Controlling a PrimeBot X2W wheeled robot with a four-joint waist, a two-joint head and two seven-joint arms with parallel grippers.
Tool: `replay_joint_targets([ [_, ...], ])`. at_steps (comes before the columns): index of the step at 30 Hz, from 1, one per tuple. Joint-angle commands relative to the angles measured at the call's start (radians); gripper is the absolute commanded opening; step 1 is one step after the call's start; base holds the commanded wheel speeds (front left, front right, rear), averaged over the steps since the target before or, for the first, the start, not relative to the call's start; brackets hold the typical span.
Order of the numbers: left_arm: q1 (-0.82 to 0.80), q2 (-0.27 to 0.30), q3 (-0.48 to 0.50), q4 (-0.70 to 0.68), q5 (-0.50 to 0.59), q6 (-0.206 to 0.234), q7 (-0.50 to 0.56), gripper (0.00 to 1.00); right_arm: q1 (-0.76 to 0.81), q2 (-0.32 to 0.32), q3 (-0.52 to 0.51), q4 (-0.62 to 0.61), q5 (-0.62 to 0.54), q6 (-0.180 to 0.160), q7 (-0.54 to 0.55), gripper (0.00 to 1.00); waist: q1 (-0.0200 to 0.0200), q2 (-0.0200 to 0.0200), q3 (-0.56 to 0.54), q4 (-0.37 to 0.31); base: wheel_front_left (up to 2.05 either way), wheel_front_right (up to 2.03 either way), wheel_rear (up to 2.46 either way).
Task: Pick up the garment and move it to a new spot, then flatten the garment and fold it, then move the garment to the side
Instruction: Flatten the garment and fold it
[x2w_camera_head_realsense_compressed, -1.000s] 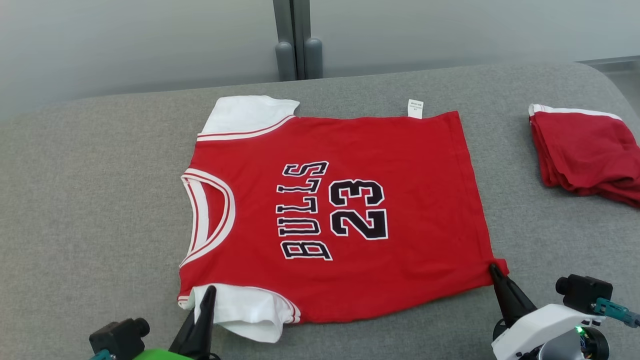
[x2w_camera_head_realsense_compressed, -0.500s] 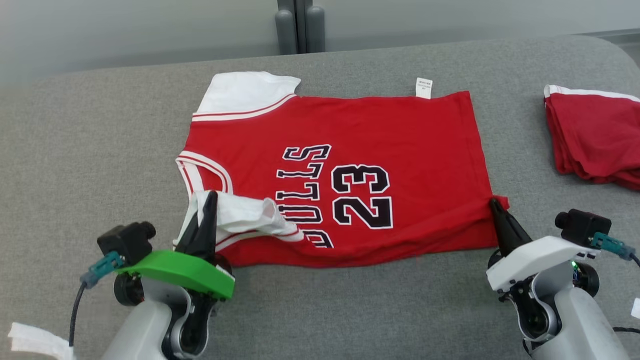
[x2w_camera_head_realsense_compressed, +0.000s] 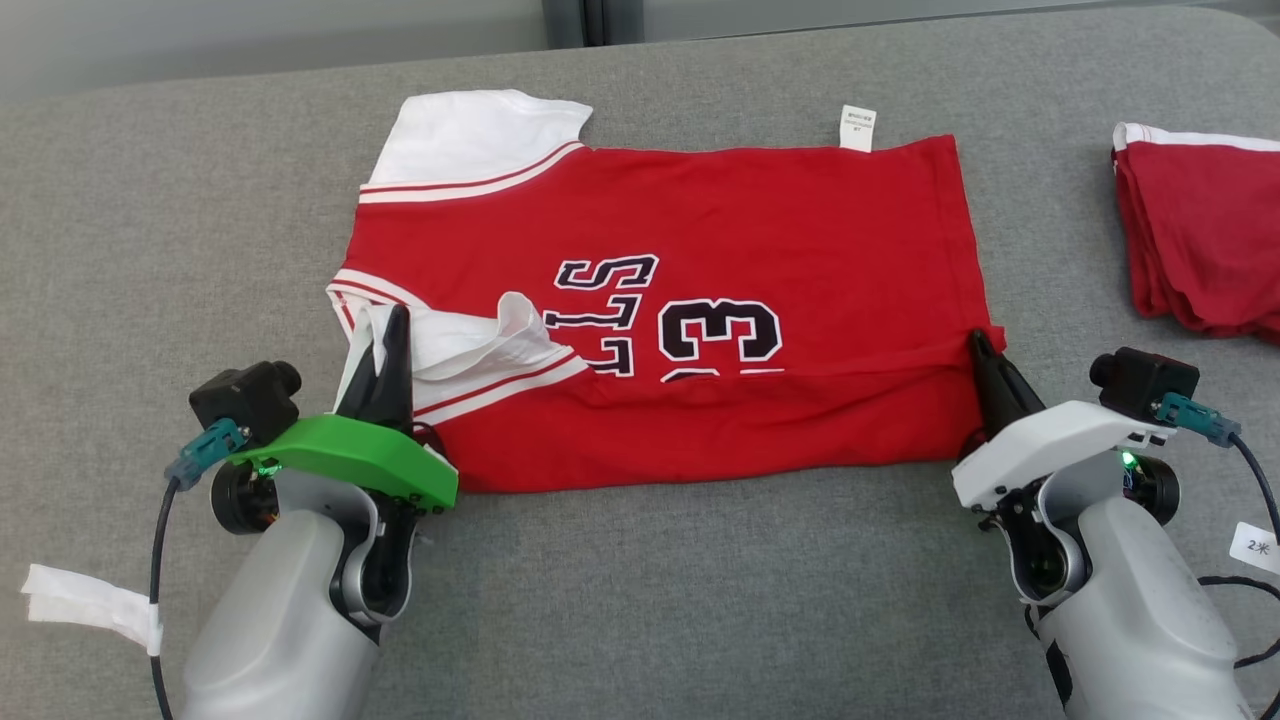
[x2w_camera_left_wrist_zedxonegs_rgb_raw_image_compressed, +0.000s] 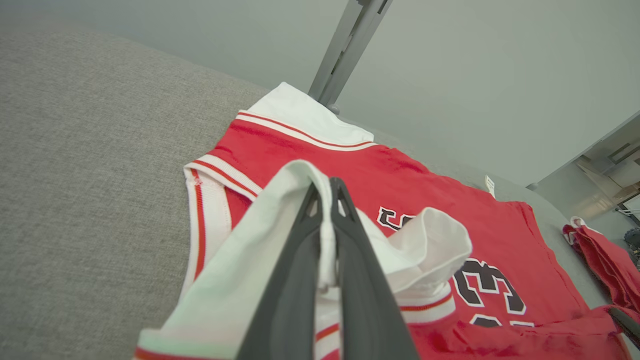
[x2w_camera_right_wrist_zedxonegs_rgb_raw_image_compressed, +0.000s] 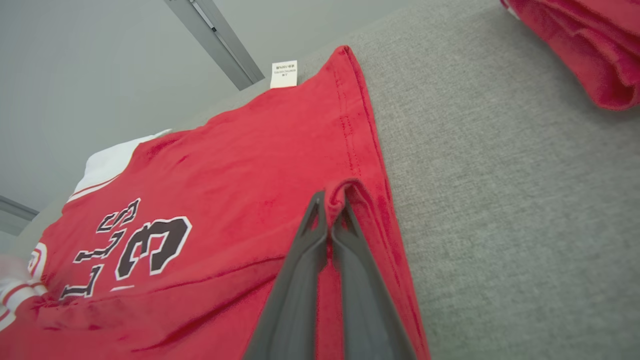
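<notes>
Folding the red jersey (x2w_camera_head_realsense_compressed: 760, 200) in half looks to be the step in hand. It lies flat on the grey padded surface (x2w_camera_head_realsense_compressed: 180, 200), well apart from the folded red pile (x2w_camera_head_realsense_compressed: 1200, 240). The left gripper (x2w_camera_head_realsense_compressed: 396, 318) is clamped on the white sleeve (x2w_camera_head_realsense_compressed: 470, 345) at the end away from that pile. The right gripper (x2w_camera_head_realsense_compressed: 978, 342) pinches the hem corner (x2w_camera_head_realsense_compressed: 992, 335) nearest it. Both should travel level and together, so the crease runs straight and the corners meet.

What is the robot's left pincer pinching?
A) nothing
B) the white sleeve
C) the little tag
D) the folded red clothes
B: the left pincer is shut on the white sleeve of the red jersey.
</notes>
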Motion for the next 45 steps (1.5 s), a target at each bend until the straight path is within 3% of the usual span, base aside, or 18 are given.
replay_joint_targets([
  [1,-0.025,-0.003,0.006,0.011,0.012,-0.006,-0.009,0.45,-0.023,-0.003,0.008,0.009,0.004,0.0,-0.022,0.45,0.0,0.0,-0.001,-0.001,0.0,0.0,0.0],
  [2,-0.028,-0.008,0.011,0.018,0.016,-0.007,-0.011,0.97,-0.03,-0.003,0.016,0.015,0.007,0.0,-0.033,1.0,0.0,0.0,-0.002,-0.001,0.0,0.0,0.0],
  [3,-0.03,-0.011,0.019,0.024,0.021,-0.01,-0.012,1.0,-0.036,-0.003,0.022,0.02,0.013,0.0,-0.05,1.0,0.0,0.0,-0.004,-0.001,0.0,0.0,0.0],
  [13,0.06,-0.028,0.099,-0.07,0.09,-0.037,-0.017,1.0,0.008,-0.004,0.008,0.011,-0.057,0.0,-0.138,1.0,0.0,0.0,-0.062,0.004,0.0,0.0,0.0],
  [20,0.222,0.015,0.109,-0.14,0.103,-0.039,-0.004,1.0,0.132,-0.003,-0.053,-0.096,-0.202,0.0,-0.147,1.0,0.0,0.0,-0.136,0.0,0.0,0.0,0.0],
  [27,0.364,0.061,0.11,-0.197,0.045,0.009,0.136,1.0,0.272,-0.003,-0.065,-0.247,-0.299,0.0,-0.079,1.0,0.0,0.0,-0.174,-0.007,0.0,0.0,0.0],
  [32,0.382,0.037,0.141,-0.205,-0.049,0.035,0.231,1.0,0.315,-0.003,-0.065,-0.331,-0.305,0.0,-0.031,1.0,0.0,0.0,-0.149,-0.019,0.0,0.0,0.0],
  [43,0.279,0.007,0.214,-0.1,-0.147,0.05,0.249,1.0,0.274,-0.003,-0.044,-0.392,-0.319,0.0,0.015,1.0,0.0,0.0,-0.051,-0.064,0.0,0.0,0.0],
  [44,0.272,0.007,0.218,-0.094,-0.149,0.047,0.243,0.88,0.27,-0.003,-0.043,-0.392,-0.32,0.0,0.016,1.0,0.0,0.0,-0.045,-0.066,0.0,0.0,0.0],
  [45,0.267,0.004,0.223,-0.09,-0.152,0.044,0.233,0.58,0.265,-0.003,-0.042,-0.392,-0.32,0.0,0.015,1.0,0.0,0.0,-0.041,-0.067,0.0,0.0,0.0],
])
